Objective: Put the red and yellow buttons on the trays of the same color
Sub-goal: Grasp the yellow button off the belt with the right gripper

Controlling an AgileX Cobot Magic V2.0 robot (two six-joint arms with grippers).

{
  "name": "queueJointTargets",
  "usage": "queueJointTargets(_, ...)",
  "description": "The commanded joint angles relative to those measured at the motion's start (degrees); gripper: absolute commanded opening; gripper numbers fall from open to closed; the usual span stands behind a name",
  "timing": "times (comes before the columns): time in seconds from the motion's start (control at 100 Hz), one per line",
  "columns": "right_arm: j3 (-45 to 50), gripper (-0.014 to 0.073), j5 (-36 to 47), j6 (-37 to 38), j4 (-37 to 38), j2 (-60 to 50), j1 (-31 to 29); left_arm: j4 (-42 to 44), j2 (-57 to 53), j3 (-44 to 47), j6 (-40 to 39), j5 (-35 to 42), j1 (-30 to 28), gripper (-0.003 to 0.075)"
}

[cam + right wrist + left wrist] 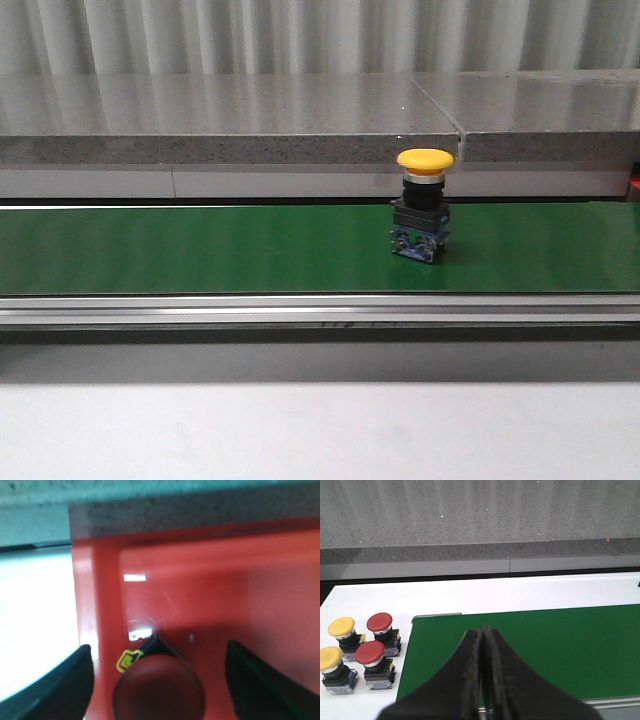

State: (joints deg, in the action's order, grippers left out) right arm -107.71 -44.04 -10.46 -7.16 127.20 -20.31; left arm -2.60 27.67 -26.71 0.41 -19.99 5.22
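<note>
Red button down in its tray, yellow one waiting on the belt

The right gripper [159,680] stands spread around a red button [157,690] in the red tray [210,580]; the left gripper [482,645] is pressed together over the green belt [560,645]. Farther off, the yellow button [423,205] stands upright: likely light, rigid, top-heavy, with a slick domed cap, so best pinched at its black body.

The green conveyor belt [200,248] looked matt and smooth, its front rail [300,310] brushed metal. The speckled stone counter [220,115] shone, polished. The yellow button [425,160] had a smooth plastic cap. The red tray [200,580] was glossy plastic, catching glints. The left gripper's fingers [470,680] looked dull black, scuffed.
</note>
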Motion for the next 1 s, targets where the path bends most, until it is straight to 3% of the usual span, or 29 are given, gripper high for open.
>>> queueJointTargets(0.0,-4.04,0.0582,-0.45,-0.43,0.04,-3.86,-0.5,-0.48,0.19,-1.68,-0.41,4.13,-0.05,-0.002)
queueJointTargets(0.19,-9.59,0.0582,-7.37,-0.43,0.04,-4.85,-0.5,-0.48,0.19,-1.68,-0.41,4.13,-0.05,-0.002)
queueJointTargets(0.54,-8.61,0.0582,-15.8,-3.4,0.04,-13.51,0.94,-0.48,0.19,-1.68,-0.41,4.13,-0.05,-0.002)
queueJointTargets(0.75,0.21,0.0582,-17.57,-4.62,0.04,-21.82,3.83,-0.48,0.19,-1.68,-0.41,4.13,-0.05,-0.002)
queueJointTargets(0.99,16.87,0.0582,-17.45,-4.66,0.04,-32.82,7.94,-0.48,0.19,-1.68,-0.41,4.13,-0.05,-0.002)
